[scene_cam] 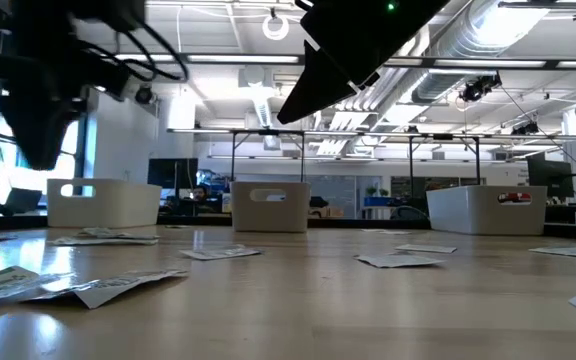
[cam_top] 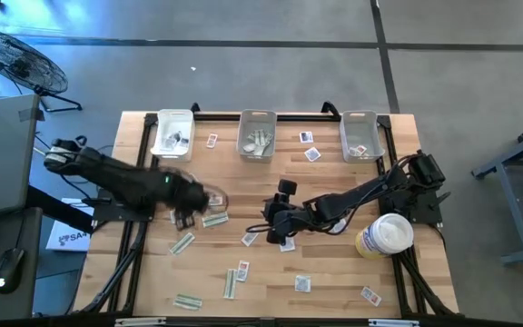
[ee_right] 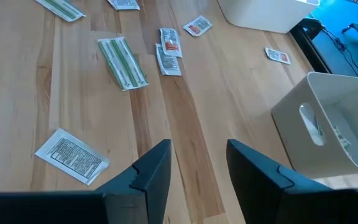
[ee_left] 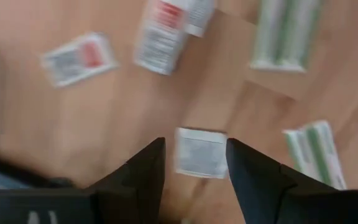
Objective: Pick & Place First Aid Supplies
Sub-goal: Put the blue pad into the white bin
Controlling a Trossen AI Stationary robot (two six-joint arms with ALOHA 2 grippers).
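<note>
First aid supplies lie scattered flat on the wooden table (cam_top: pixel 334 282): white packets (cam_top: pixel 302 284) with red or blue marks and pale green strips (cam_top: pixel 182 242). My left gripper (cam_top: pixel 189 207) hangs open over the table's left part, pointing down. In the left wrist view a white packet (ee_left: pixel 201 152) shows on the wood below, between the gripper's (ee_left: pixel 194 162) two fingers; they do not touch it. My right gripper (cam_top: pixel 275 227) stands open above the table's middle, slanting down, nothing between its fingers (ee_right: pixel 197 158). A white packet (ee_right: pixel 72 155) and a green strip (ee_right: pixel 123 62) lie ahead of it.
Three white bins stand along the far edge, left (cam_top: pixel 172 132), middle (cam_top: pixel 257 134) and right (cam_top: pixel 361 134), each with some packets inside. A white-and-yellow round tub (cam_top: pixel 384 236) stands at the right beside my right arm. More packets (cam_top: pixel 307 136) lie near the bins.
</note>
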